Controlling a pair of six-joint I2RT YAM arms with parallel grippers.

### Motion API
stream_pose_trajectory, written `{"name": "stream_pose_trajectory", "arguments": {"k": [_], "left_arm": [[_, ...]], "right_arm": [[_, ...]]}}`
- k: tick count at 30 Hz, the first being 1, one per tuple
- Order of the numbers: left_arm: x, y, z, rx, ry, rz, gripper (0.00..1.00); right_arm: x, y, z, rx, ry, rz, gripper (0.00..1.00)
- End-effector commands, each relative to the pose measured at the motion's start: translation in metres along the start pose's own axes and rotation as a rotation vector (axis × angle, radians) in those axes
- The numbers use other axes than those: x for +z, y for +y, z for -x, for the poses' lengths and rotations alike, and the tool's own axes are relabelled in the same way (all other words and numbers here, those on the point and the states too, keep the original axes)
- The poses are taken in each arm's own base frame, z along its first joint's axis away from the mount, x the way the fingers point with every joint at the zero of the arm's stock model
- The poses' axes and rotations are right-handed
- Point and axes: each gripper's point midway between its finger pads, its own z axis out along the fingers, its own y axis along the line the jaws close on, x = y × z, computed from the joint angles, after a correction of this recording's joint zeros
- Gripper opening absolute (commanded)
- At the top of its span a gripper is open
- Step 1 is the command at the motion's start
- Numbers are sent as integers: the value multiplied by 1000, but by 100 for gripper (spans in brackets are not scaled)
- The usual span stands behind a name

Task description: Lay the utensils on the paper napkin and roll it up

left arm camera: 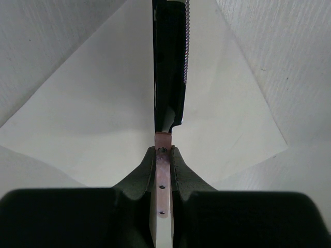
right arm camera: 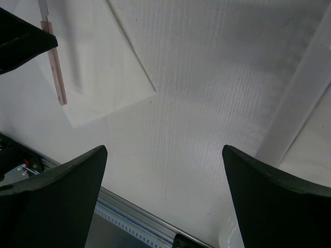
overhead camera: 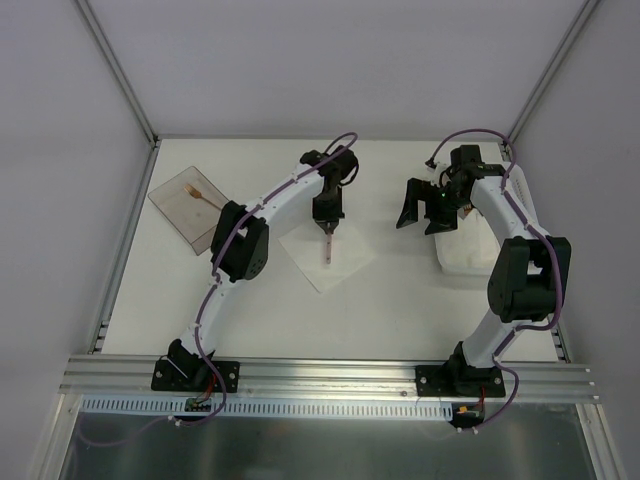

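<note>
Napkin [overhead camera: 350, 258] lies flat on the counter [overhead camera: 400, 310], turned corner-on to the arm bases, ahead of the left arm. Nothing has been released onto it yet.

Over its middle is a knife [left arm camera: 168, 88] with a copper handle and a serrated blade. The left end effector [overhead camera: 328, 222] has it pinched on the handle close to the blade, jaws closed tight. The handle end points toward the arm bases. The knife appears to hang just clear of the paper, though contact cannot be ruled out from these views.

Risks noted:
1. The grip is narrow and at one point only, so the knife could pivot on release and land crooked or partly off the sheet.
2. The paper is thin and unweighted. A dragging blade or end effector would likely shift or crease it and spoil the later roll.
3. The serrated edge could snag or tear the sheet if pressed down.

Right end effector [overhead camera: 420, 218] hovers to the right of the napkin, jaws spread fully, holding nothing.

Containers:
- White basket [overhead camera: 462, 258], right edge of the counter, partly behind the right arm: white paper visible inside.
- Clear box [overhead camera: 180, 215], far left: holds one copper fork [overhead camera: 203, 192], not yet fetched.
</note>
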Motion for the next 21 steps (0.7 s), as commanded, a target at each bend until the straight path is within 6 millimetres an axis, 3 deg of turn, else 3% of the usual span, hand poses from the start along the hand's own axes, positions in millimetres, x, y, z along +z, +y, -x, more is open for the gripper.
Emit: {"name": "stream_pose_trajectory", "arguments": {"k": [1, 21], "left_arm": [[2, 2, -5, 32, 12, 26, 0], [9, -7, -4, 16, 12, -11, 0]], "right_arm": [[-11, 0, -1, 2, -19, -6, 99], [-10, -1, -2, 3, -15, -11, 99]]}}
